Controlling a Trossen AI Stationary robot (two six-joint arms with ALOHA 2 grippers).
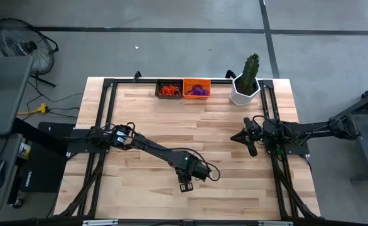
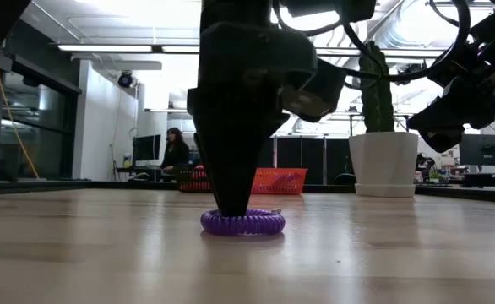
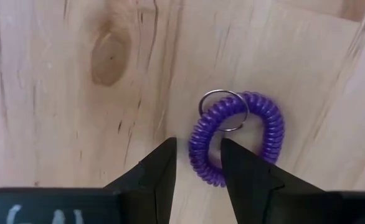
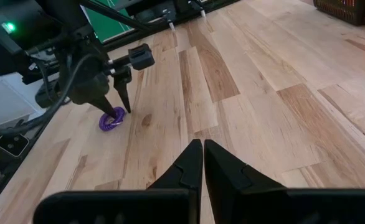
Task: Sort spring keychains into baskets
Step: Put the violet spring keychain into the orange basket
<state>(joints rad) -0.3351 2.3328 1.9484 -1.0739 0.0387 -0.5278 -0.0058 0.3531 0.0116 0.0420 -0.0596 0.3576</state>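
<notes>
One purple spring keychain [image 3: 238, 138] with a metal split ring [image 3: 223, 111] lies flat on the wood near the table's near edge, also seen in the low view [image 2: 242, 223]. My left gripper [image 3: 198, 144] points down at it, open. One finger [image 3: 164, 168] stands outside the coil and the other [image 3: 241, 171] over the loop's hole, so the coil's near strand lies between them. My right gripper [image 4: 203, 144] is shut, holds nothing, and hovers by the table's right edge [image 1: 237, 137]. The black basket [image 1: 167, 88] and the orange basket [image 1: 196, 88] sit side by side at the far edge, holding keychains.
A white hexagonal pot with a cactus [image 1: 245, 88] stands at the far right, beside the orange basket. A black frame [image 1: 108, 100] runs round the tabletop. Bare wood [image 1: 203, 132] lies between the keychain and the baskets. A person [image 2: 176, 152] sits in the room behind.
</notes>
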